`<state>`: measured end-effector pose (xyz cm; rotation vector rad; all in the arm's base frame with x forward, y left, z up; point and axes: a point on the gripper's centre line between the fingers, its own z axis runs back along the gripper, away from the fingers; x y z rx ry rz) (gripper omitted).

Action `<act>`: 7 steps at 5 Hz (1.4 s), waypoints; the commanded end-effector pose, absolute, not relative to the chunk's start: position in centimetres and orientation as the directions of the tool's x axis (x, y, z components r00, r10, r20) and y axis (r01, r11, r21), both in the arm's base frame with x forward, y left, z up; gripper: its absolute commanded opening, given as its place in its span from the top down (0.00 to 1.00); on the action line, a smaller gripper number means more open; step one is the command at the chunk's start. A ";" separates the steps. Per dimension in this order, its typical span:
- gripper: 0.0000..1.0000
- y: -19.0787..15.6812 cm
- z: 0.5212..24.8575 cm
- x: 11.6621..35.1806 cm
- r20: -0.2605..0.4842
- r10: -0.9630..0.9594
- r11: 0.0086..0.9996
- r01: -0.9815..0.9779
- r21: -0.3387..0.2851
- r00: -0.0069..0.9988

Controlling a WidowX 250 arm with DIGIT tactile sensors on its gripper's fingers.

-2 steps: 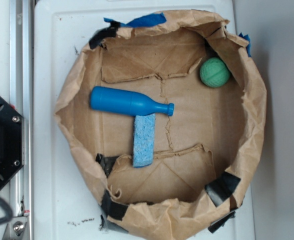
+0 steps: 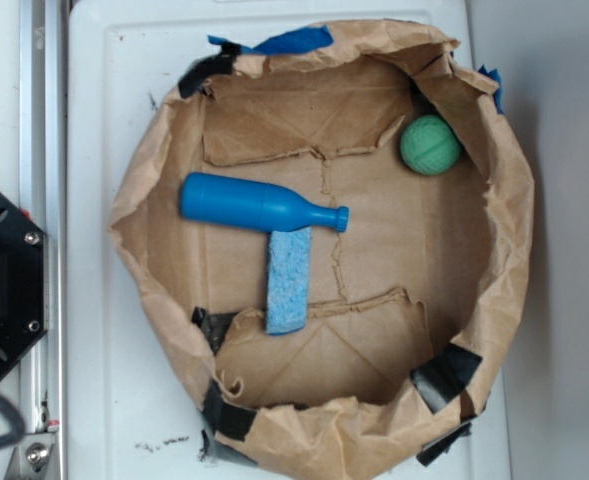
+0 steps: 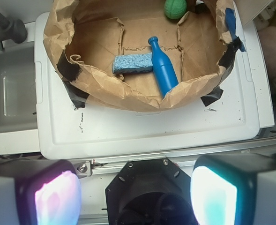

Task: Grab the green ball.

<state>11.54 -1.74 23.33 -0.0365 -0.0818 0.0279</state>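
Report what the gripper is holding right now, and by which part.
Nothing is held. The gripper is open and empty, back over the table's edge, while the green ball lies untouched against the paper wall.

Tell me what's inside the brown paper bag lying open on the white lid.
Inside the crumpled brown paper bag lie a blue plastic bottle, a blue rectangular sponge touching it, and the mint-green ball by the wall. The folded paper rim may hide anything beneath it.

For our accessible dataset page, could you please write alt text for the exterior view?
Top-down view of a shallow brown paper tray on a white surface, holding a green ball against its upper-right wall, a blue bottle lying on its side, and a blue sponge touching the bottle's underside. No gripper appears.
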 end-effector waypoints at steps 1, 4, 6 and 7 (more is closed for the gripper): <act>0.00 -1.0 21.9 14.2 0.088 -0.013 0.994 0.023 -0.105 0.996; 0.00 -2.3 20.6 18.5 0.133 -0.063 0.994 0.074 -0.079 0.989; 0.00 -0.8 19.8 22.4 0.220 -0.088 0.990 0.110 -0.093 0.972; 0.00 0.1 19.9 24.6 0.320 -0.051 0.992 0.084 -0.090 0.946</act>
